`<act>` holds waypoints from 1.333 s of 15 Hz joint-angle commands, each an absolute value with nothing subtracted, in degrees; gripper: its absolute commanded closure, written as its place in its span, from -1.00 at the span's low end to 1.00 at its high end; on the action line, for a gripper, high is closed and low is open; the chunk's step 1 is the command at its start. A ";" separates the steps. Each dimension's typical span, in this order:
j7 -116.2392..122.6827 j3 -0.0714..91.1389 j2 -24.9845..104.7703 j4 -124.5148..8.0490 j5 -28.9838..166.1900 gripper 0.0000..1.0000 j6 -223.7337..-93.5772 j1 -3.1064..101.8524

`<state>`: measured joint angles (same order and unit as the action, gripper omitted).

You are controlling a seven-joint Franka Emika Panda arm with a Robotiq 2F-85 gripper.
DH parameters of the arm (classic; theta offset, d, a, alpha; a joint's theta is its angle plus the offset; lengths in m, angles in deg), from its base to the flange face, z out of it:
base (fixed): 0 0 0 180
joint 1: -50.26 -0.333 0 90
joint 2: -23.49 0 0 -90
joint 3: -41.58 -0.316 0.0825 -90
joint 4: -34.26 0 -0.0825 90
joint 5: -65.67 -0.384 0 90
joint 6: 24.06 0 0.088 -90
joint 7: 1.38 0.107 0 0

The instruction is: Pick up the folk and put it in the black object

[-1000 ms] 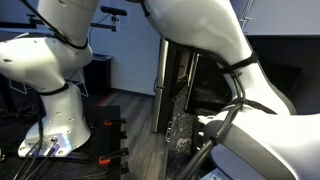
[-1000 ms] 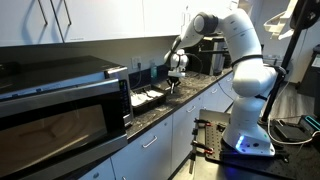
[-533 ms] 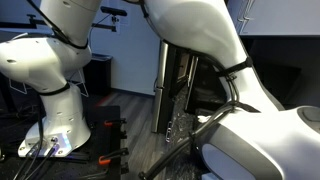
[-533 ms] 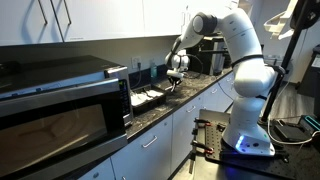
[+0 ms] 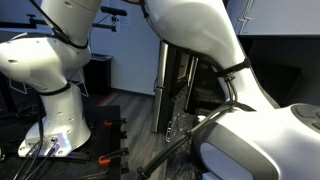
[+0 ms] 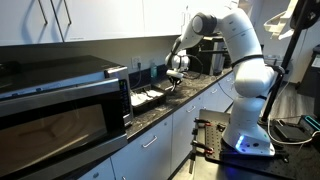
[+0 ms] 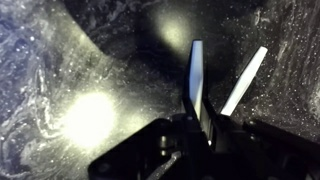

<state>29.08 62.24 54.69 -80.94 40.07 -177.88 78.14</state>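
**Fork pinched, carry to the black object next**

We judge the carry step is in hand. In the wrist view the claw (image 7: 197, 122) pinches the flat white plastic fork (image 7: 196, 70) above the dark speckled stone counter (image 7: 40, 60). Next we must find the black object, which we cannot make out, and lower the fork into it. We count one fork and one slanted white strip (image 7: 244, 80) that we cannot identify.

Glossy speckled counter (image 7: 40, 130); smooth white fork (image 7: 196, 75)

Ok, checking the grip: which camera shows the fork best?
The wrist view: the fork sticks out of the hand, close up. In an exterior view the hand is tiny, the fork unreadable; in an exterior view the arm fills the picture.
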 commanded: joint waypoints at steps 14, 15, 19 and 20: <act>41.19 60.31 54.50 -79.76 36.35 0.94 -173.33 77.48; 41.17 60.01 54.39 -79.65 35.68 0.94 -172.57 77.83; 42.49 60.82 53.83 -80.12 34.90 0.94 -169.07 78.21; 42.59 61.02 53.54 -80.44 34.79 0.94 -168.40 78.40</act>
<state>41.92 60.86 54.84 -80.09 35.99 -171.81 77.59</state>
